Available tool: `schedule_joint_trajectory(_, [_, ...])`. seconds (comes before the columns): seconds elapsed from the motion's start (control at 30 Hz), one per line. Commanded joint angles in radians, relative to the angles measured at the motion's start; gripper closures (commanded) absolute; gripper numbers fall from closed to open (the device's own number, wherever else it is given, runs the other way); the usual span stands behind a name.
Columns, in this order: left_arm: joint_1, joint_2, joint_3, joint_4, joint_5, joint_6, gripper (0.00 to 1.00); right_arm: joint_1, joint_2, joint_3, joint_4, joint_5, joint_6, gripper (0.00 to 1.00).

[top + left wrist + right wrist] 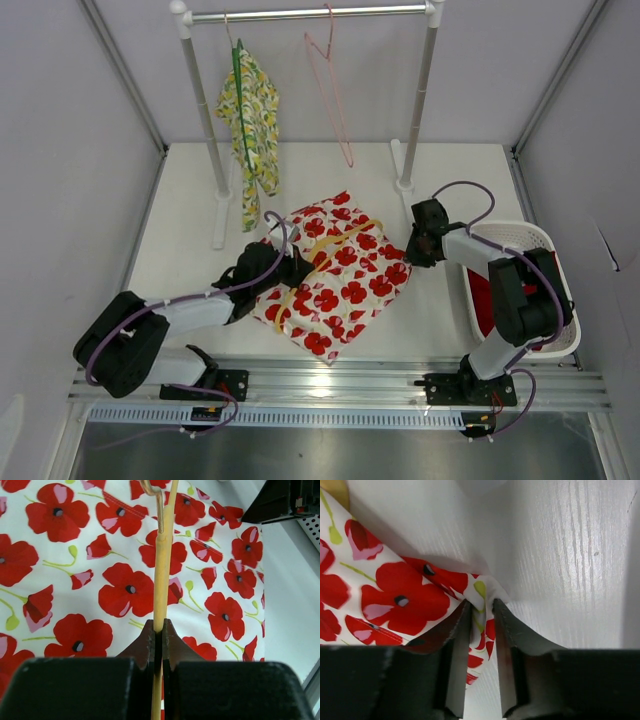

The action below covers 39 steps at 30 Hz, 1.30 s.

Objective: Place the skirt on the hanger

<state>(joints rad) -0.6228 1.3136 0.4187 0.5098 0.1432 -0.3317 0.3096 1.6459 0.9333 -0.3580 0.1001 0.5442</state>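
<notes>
Jaws of the left gripper [158, 630] are clenched on the yellow hanger [162, 575]; its thin bar is pinched between the fingertips. The bar runs straight away from the wrist camera, held just above the skirt [100, 595], with the metal hook [152, 492] at its far end, also over the skirt.

Top view, left to right:
- Left gripper sits at the skirt's left edge.
- Skirt: white with red poppies, lying on the table [190, 230] in a rough diamond. Hanger is held above it, not inside it.
- Behind the skirt stands the clothes rack [300, 14]. A yellow floral garment [250, 115] hangs behind-left of the skirt on a green hanger [238, 70]. A bare pink hanger [335, 90] hangs directly behind the skirt.
- Right gripper [481, 605] is at the skirt's right corner. Its jaws are closed on a fold of the skirt's edge, cloth filling the narrow gap between the fingers and raised slightly off the table.
- White basket [540, 240] stands right of the skirt, apart from it, with something red inside.
</notes>
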Motion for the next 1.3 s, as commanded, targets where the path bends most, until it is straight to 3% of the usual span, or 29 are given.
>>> schedule_joint_trajectory(0.0, [-0.005, -0.043, -0.011, -0.080, -0.051, 0.022, 1.00, -0.006, 0.006, -0.002, 0.019, 0.045, 0.008, 0.77])
schedule_joint_trajectory(0.13, [-0.005, -0.091, -0.015, -0.105, -0.074, 0.023, 1.00, -0.030, -0.024, 0.006, -0.009, 0.096, -0.006, 0.79])
schedule_joint_trajectory(0.27, [-0.006, -0.116, -0.005, -0.114, -0.051, 0.037, 1.00, -0.050, -0.035, 0.019, -0.018, 0.069, -0.029, 0.71])
schedule_joint_trajectory(0.5, [-0.008, -0.132, 0.009, -0.097, -0.011, 0.069, 1.00, -0.053, -0.023, 0.044, -0.033, 0.076, -0.050, 0.72])
schedule_joint_trajectory(0.97, [-0.115, -0.134, 0.058, 0.010, -0.284, 0.023, 1.00, -0.055, -0.097, -0.007, -0.042, 0.052, -0.064, 0.74])
schedule_joint_trajectory(1.2, [-0.126, -0.232, 0.086, -0.042, -0.275, 0.054, 1.00, -0.063, -0.123, -0.001, -0.053, 0.044, -0.078, 0.72])
schedule_joint_trajectory(1.27, [-0.130, -0.285, 0.112, -0.100, -0.275, 0.063, 1.00, -0.066, -0.138, 0.012, -0.062, 0.032, -0.079, 0.66])
